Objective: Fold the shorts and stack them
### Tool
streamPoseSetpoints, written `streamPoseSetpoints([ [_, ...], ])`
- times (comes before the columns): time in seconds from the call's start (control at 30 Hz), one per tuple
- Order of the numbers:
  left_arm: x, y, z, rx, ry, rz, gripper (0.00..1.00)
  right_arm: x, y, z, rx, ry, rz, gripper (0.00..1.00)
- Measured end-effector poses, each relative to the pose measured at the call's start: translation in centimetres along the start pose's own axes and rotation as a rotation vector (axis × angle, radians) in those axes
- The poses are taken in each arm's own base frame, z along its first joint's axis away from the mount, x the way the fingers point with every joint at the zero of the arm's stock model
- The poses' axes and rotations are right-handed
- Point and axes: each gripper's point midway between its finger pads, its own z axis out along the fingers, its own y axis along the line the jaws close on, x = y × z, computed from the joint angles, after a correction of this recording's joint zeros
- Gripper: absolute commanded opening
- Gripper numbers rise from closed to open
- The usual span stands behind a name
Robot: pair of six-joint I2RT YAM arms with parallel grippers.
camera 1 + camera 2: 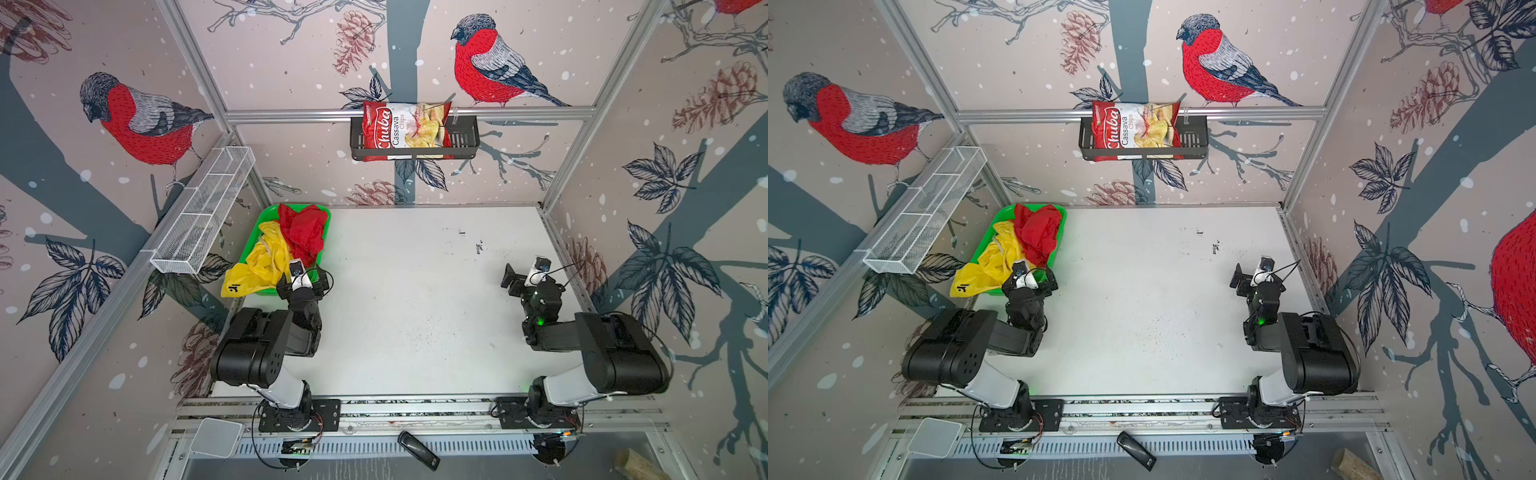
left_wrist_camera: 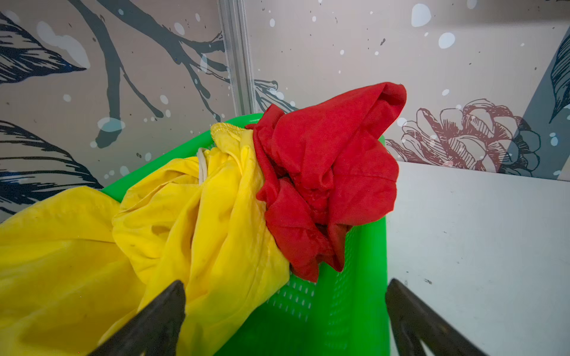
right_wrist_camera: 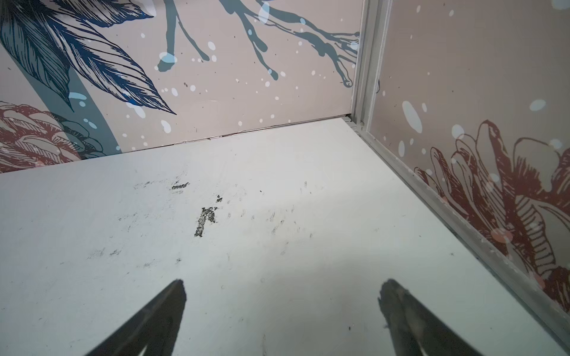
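The red shorts (image 1: 305,230) lie crumpled in the far end of a green plastic basket (image 1: 327,222) at the table's left rear. The yellow shorts (image 1: 259,262) fill the near part and hang over the basket's near-left rim, a black mark showing at the hem. My left gripper (image 1: 301,276) hovers at the basket's near end. In the left wrist view it (image 2: 285,286) stands open, one finger over the yellow shorts (image 2: 191,215), the other outside the basket (image 2: 354,292), the red shorts (image 2: 330,172) beyond. My right gripper (image 3: 282,285) is open over bare table.
A white wire shelf (image 1: 203,212) juts from the left wall just above the basket. A black rack with a chips bag (image 1: 405,129) hangs on the back wall. The white tabletop (image 1: 415,291) stretches between the arms, walled on three sides. The right gripper (image 1: 528,276) sits near the right wall.
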Motion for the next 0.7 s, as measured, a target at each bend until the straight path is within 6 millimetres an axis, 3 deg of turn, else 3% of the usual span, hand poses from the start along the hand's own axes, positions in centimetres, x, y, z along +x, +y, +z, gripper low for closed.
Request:
streamPoseSetpoints([
  [0.7,0.01,-0.16,-0.03,0.010,0.001,-0.001,0.98,0.00,0.00,0.00,0.000,0.000,0.000,0.99],
])
